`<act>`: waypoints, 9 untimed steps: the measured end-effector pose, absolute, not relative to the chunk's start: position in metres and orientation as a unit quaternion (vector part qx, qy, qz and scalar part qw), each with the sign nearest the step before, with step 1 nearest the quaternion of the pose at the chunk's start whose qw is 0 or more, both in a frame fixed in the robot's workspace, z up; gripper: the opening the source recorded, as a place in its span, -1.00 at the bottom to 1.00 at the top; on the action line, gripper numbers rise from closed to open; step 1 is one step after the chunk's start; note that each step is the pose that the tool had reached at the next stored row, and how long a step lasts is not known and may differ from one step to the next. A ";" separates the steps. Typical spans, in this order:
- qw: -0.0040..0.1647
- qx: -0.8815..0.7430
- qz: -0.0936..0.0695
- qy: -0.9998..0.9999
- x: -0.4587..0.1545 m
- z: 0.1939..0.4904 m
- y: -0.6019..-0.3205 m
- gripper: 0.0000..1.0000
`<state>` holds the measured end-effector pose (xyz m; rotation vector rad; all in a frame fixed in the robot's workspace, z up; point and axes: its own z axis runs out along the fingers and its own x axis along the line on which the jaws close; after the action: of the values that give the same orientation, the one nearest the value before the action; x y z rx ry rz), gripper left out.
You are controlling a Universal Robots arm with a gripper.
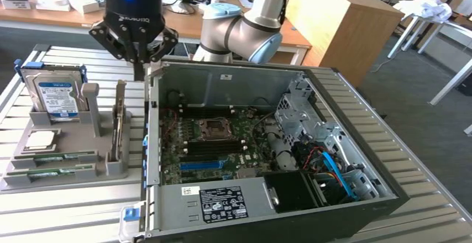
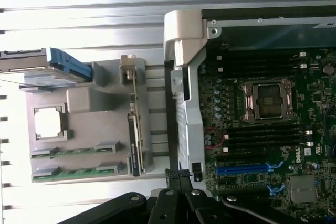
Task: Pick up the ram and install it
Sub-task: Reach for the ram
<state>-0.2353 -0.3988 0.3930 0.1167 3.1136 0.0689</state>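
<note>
Ram shows as two long, thin green circuit-board sticks with pale patches along them. The first stick and the second stick stand on their long edges, side by side but apart, in grooves of the grey plastic holder on the slatted metal desk. They sit at the holder's edge, with bare slats just beyond. On the same holder are a square silver processor chip, a silver hard drive with a blue label and an upright card, which stands between the sticks and the open black computer case. The black fingers are pressed together, empty, and hang above the gap between holder and case wall, well apart from both sticks. Inside the case, black memory slots beside the processor socket lie uncovered.
</note>
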 end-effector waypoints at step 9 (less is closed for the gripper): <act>0.012 0.037 0.022 0.999 -0.250 0.393 -0.399 -0.80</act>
<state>-0.2502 -0.3988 0.3930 0.1165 3.1137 0.0688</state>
